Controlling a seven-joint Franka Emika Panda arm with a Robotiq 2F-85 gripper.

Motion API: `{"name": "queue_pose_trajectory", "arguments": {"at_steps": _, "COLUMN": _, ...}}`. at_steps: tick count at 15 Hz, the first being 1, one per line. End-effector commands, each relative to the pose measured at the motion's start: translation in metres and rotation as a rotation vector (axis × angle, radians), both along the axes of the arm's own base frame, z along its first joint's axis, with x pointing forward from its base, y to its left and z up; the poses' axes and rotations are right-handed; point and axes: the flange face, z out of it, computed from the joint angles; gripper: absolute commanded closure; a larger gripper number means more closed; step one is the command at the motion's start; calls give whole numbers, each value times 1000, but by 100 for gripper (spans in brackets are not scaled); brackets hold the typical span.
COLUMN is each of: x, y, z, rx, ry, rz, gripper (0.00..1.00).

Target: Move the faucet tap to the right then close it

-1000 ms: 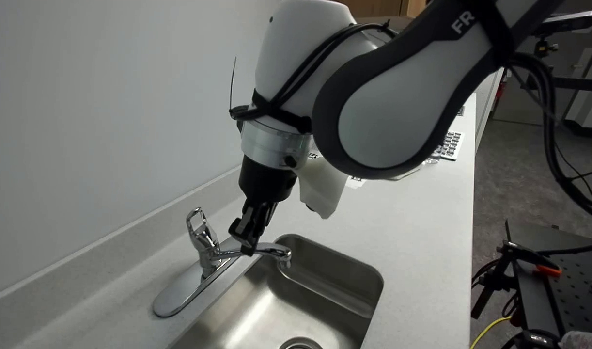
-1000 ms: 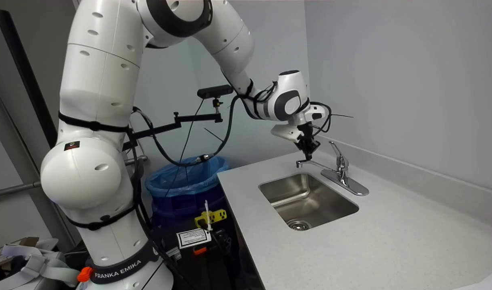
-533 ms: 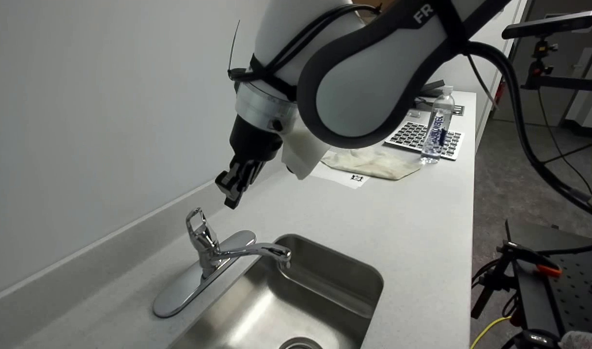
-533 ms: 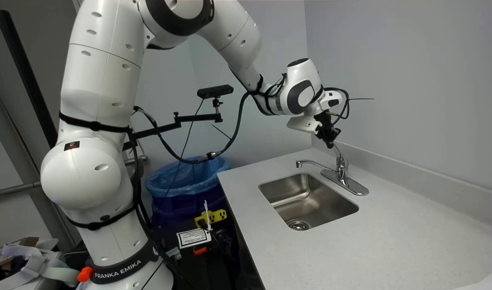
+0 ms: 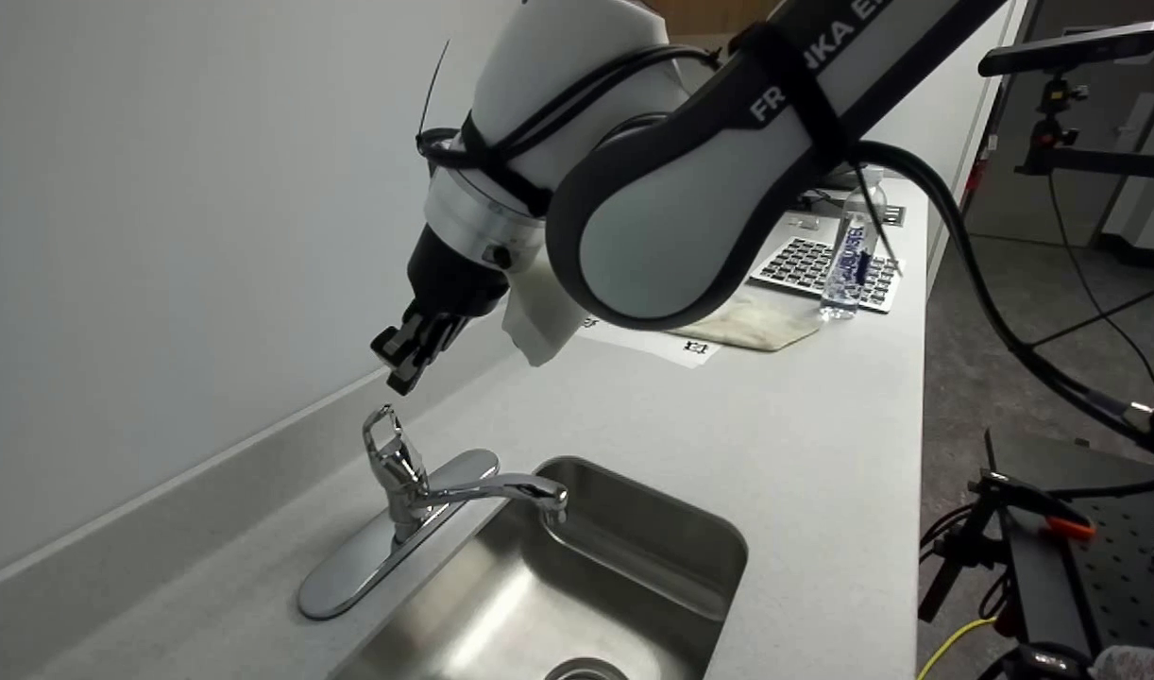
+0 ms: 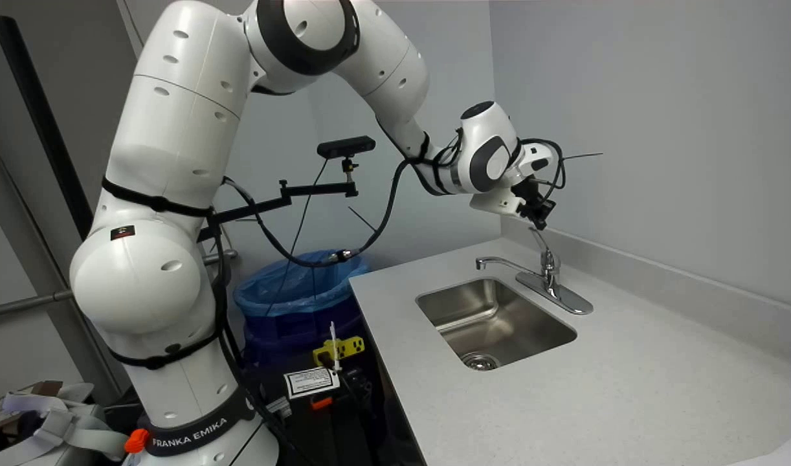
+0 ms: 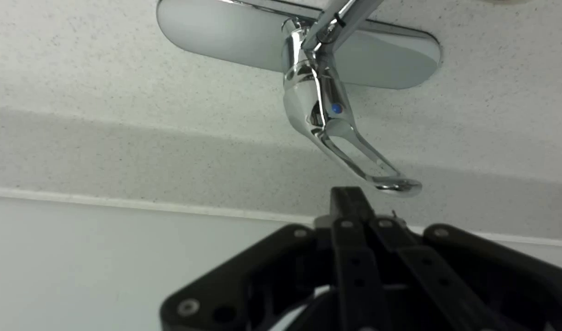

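Note:
The silver faucet tap [image 5: 410, 505] stands on its flat elongated base behind the sink. Its spout [image 5: 516, 484] reaches over the basin's far end in an exterior view. Its looped lever handle [image 5: 398, 463] points up toward the wall. The tap also shows in an exterior view [image 6: 549, 270] and in the wrist view [image 7: 304, 96], with a blue dot on the handle. My gripper [image 5: 396, 374] is shut and empty, just above the handle's tip and apart from it. In the wrist view the gripper's fingertips [image 7: 352, 200] are together, beside the handle's looped end.
The steel sink basin [image 5: 648, 557] lies in front of the tap. A wall and backsplash [image 5: 237, 467] stand close behind it. A cloth [image 5: 752, 326], a checkered board [image 5: 792, 264] and a water bottle [image 5: 846, 269] lie farther along the counter. A blue-lined bin [image 6: 292, 301] stands past the counter.
My gripper has risen from beside the spout and moved across toward the wall, to above the handle. The faucet tap has not visibly moved.

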Motion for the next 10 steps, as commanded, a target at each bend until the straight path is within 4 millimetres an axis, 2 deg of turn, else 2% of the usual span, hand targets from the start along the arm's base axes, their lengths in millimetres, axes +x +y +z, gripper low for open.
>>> {"name": "queue_pose_trajectory", "arguments": {"at_steps": 1, "x": 13, "y": 16, "z": -7, "rx": -6, "ry": -74, "rz": 9, "gripper": 100}}
{"name": "queue_pose_trajectory", "arguments": {"at_steps": 7, "x": 16, "y": 33, "z": -20, "rx": -5, "ry": -87, "rz": 34, "gripper": 100}}
{"name": "queue_pose_trajectory", "arguments": {"at_steps": 10, "x": 12, "y": 38, "z": -21, "rx": -1, "ry": -60, "rz": 28, "gripper": 100}}
